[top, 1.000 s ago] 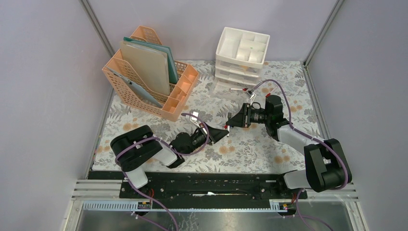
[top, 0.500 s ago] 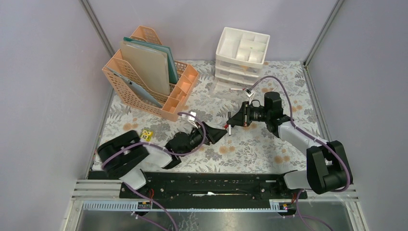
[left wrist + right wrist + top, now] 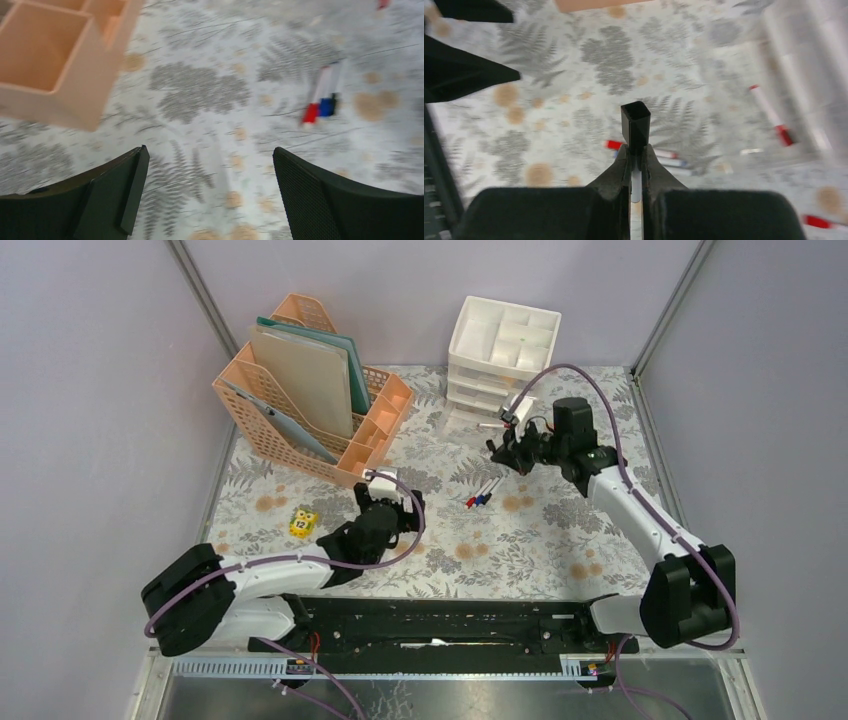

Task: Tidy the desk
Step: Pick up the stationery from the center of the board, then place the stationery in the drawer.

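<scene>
1. While the right hand [image 3: 636, 151] is pinched tight on a thin pen with a black tip [image 3: 635, 119], held up off the worktop [image 3: 540, 540], the tidying looks only partly done.
2. The left hand [image 3: 210, 155] stands wide with nothing between its fingers, low over the fern-printed worktop that spreads beneath both hands.
3. Ahead of the left hand and off to its right lie three loose pens [image 3: 320, 100], one red-capped, one blue-capped and one black-capped, side by side. The same three lie directly below the right hand.
4. A small yellow cube [image 3: 304, 524] sits to the left of the left hand, well apart from any container.
5. To the right of the right hand, red-tipped pens show near the white drawer unit [image 3: 497, 380]. The blur hides whether they lie in its bottom drawer or beside it.
6. The peach file rack [image 3: 270, 435], ahead and left of the left hand, holds folders upright. The one small compartment seen from the left wrist is empty.
7. Left to do, I judge: stow the held pen, gather the three loose pens, and house the cube.
</scene>
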Controlling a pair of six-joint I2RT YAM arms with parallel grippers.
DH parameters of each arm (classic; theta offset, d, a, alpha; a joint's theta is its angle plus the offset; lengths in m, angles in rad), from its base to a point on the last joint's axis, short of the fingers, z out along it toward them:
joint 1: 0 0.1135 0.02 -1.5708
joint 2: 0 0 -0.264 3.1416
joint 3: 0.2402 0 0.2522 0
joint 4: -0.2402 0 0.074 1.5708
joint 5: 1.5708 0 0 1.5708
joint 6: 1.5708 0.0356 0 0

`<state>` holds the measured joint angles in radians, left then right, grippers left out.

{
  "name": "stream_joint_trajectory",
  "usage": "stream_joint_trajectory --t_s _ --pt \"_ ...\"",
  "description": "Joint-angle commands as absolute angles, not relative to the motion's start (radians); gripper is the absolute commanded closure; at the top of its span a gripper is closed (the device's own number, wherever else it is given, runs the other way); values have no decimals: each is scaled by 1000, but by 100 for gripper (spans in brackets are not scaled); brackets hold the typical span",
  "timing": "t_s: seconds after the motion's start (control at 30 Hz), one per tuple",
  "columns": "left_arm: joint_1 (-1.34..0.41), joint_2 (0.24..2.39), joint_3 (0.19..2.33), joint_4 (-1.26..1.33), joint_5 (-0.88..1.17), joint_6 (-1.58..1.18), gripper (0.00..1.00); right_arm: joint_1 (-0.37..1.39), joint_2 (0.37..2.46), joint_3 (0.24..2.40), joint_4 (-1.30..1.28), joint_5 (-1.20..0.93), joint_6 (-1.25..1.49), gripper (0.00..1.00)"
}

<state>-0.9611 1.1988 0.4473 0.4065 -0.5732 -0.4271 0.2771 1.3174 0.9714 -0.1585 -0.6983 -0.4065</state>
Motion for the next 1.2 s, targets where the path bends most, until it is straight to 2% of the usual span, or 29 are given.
stream_joint_trajectory --t_s 0.0,0.13,0.3,0.57,0.67,0.83,0.9,1.03,1.17 --pt "-956 1247 413 352 -827 -334 1 281 1393 1124 -225 -501 -760 100" --pt "-957 1219 380 384 -835 -334 1 283 1512 1242 -219 -392 -841 100" --pt "-957 1164 323 440 -810 -320 1 283 1638 1361 -192 -363 -820 100" --pt "-957 1235 366 422 -810 -310 1 289 1854 1541 -178 -259 -784 97" --pt "-958 1238 368 420 -811 -311 1 290 1897 1573 -178 -243 -751 86" --pt "-957 1229 361 425 -811 -313 1 294 1935 1592 -178 -186 -702 46" --pt "-958 1228 359 425 -810 -313 1 295 1932 1588 -184 -178 -681 36" --pt "-958 1235 365 424 -804 -311 1 295 1879 1557 -223 -241 -612 29" --pt "-957 1228 361 423 -804 -314 1 293 1778 1512 -336 -441 -502 24"
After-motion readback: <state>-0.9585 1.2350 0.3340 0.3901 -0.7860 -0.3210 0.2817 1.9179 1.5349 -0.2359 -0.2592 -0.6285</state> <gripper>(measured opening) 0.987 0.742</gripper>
